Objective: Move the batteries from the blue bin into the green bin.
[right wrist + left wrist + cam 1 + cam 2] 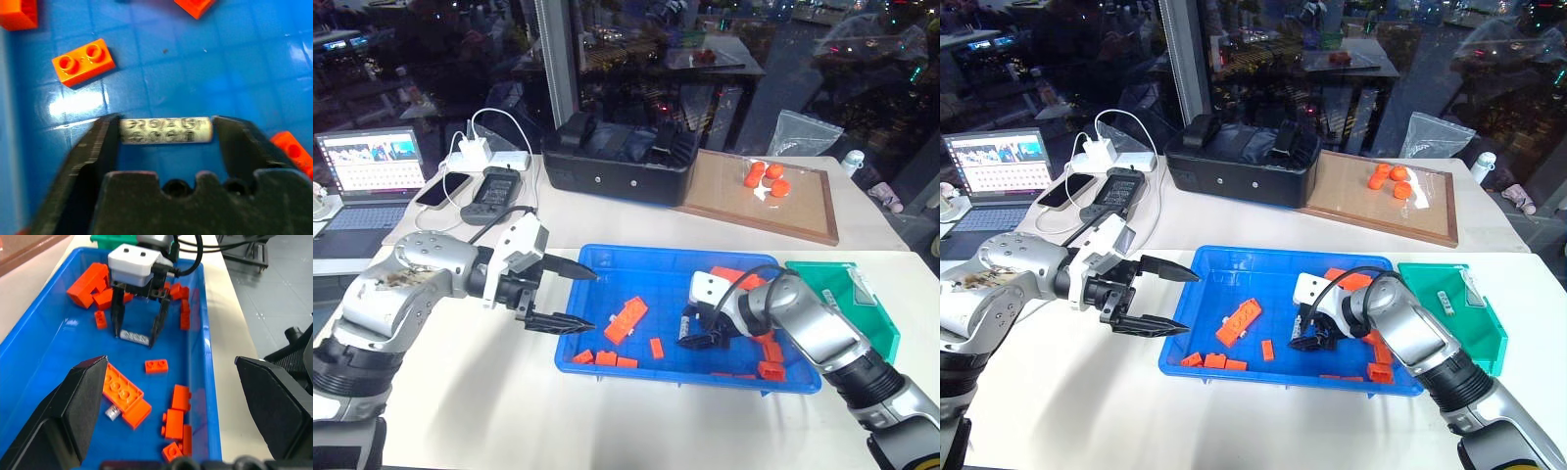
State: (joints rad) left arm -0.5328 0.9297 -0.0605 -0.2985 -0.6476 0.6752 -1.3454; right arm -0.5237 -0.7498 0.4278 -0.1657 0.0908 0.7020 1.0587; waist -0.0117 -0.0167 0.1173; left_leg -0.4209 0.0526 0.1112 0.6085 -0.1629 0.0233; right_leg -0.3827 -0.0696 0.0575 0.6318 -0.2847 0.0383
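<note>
one small silver-grey cylindrical battery (166, 130) is bracketed end to end by the right gripper (136, 335) on the floor of the large shallow bright blue plastic bin (607, 262).
the small deep green plastic bin (891, 338) is set just beside it; the left gripper (570, 296) is held with jaws apart at the blue rim; scattered orange plastic building blocks (626, 319) are seen, and a second small battery (112, 413) beside one.

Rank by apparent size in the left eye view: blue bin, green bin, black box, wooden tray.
1. blue bin
2. wooden tray and black box look similar; distance makes it unsure
3. green bin, partly hidden
</note>
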